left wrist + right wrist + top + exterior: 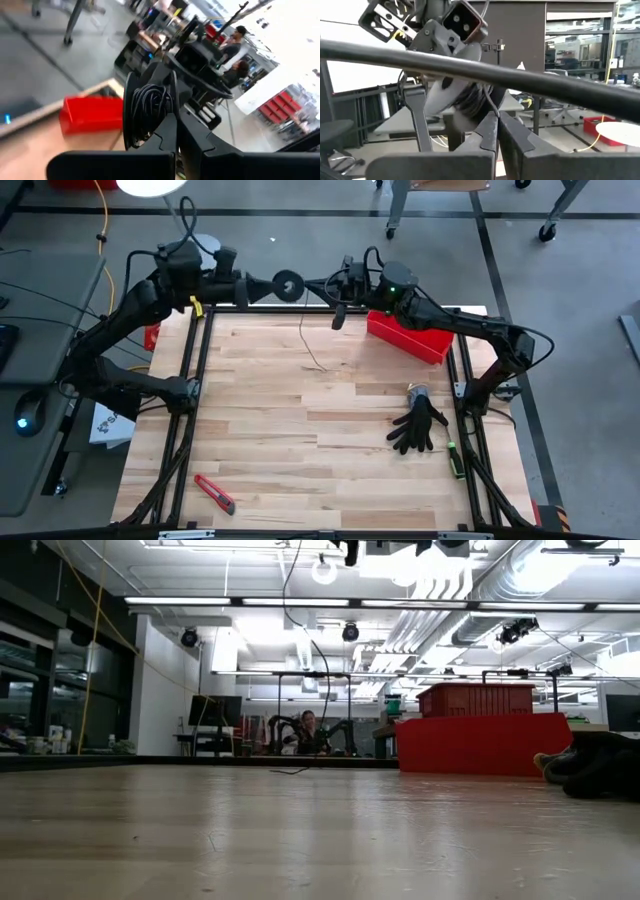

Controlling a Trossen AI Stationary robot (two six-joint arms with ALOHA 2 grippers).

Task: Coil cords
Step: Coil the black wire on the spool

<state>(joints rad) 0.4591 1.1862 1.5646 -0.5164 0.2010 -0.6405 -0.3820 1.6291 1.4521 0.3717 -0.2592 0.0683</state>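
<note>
Spool point(288, 284) sits pinched in our closed left gripper point(268, 288) above the table's far edge, our shut right gripper point(322, 282) just beside it pinching the cord point(303, 335), which hangs straight down to the tabletop.

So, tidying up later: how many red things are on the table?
2: a red bin at the far right edge, beside the right arm, and a red utility knife near the front left corner. Others may be hidden.

Left hand point(262, 288) clamped shut, right hand point(318, 281) shut, nearly meeting, raised
</note>
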